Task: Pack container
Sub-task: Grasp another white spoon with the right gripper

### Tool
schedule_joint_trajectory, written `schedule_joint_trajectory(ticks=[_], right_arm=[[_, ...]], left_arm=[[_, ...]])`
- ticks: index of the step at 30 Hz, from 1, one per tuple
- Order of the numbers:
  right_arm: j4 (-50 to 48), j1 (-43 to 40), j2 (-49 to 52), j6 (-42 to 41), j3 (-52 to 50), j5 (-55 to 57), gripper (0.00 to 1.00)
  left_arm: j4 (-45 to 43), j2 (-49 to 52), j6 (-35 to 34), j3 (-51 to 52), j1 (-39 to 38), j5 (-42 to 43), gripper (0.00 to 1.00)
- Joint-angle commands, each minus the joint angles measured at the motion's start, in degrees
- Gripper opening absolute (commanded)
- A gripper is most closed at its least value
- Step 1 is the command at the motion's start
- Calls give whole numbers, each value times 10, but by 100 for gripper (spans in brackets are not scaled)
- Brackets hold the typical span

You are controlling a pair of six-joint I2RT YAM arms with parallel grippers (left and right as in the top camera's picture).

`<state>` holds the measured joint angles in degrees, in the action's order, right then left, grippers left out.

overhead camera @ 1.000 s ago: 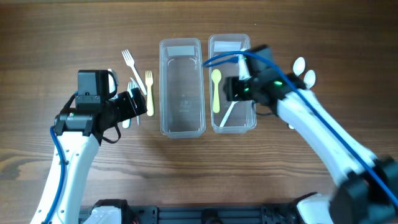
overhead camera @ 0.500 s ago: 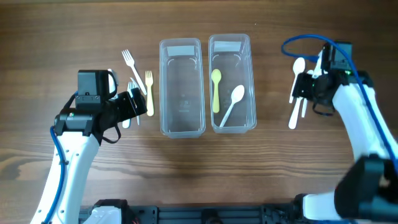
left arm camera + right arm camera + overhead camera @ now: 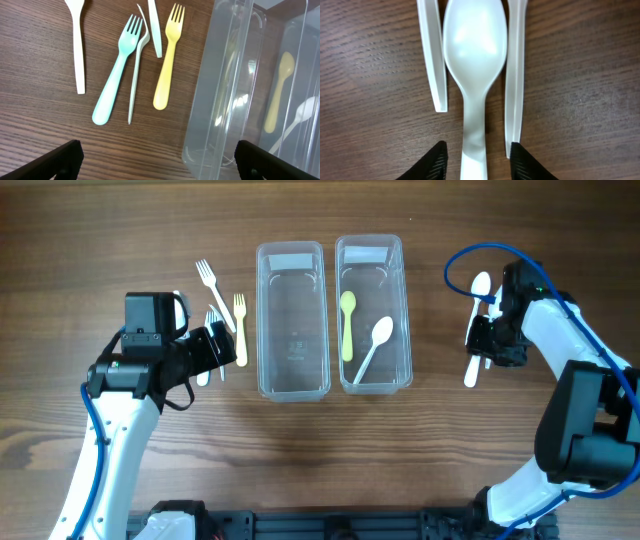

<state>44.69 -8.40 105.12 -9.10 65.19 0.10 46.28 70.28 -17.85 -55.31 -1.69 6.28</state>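
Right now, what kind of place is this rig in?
Probably a lab test bench, not a kitchen: bare wood-grain table, two clear containers, plastic forks and spoons laid out beside them.

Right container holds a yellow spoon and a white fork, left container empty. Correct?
One thing is off: the white piece in the right container is a white spoon, not a fork. It lies next to the yellow spoon, and the left container is indeed empty. The overhead view shows the spoon's rounded bowl clearly.
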Motion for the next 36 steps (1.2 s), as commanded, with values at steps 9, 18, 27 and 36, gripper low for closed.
schedule_joint_trajectory(ticks=[9,18,27,36], right_arm=[[-52,-2,16,-1,-1,-6,44],[-61,-2,74,-16,-1,-13,34],[-40,-2,80,-20,0,-15,13],[16,17,-87,-14,43,-103,5]], left_arm=[[-1,1,12,-8,3,-3,100],[-1,1,12,-8,3,-3,100],[-1,1,12,-8,3,-3,100],[-1,1,12,-8,3,-3,100]])
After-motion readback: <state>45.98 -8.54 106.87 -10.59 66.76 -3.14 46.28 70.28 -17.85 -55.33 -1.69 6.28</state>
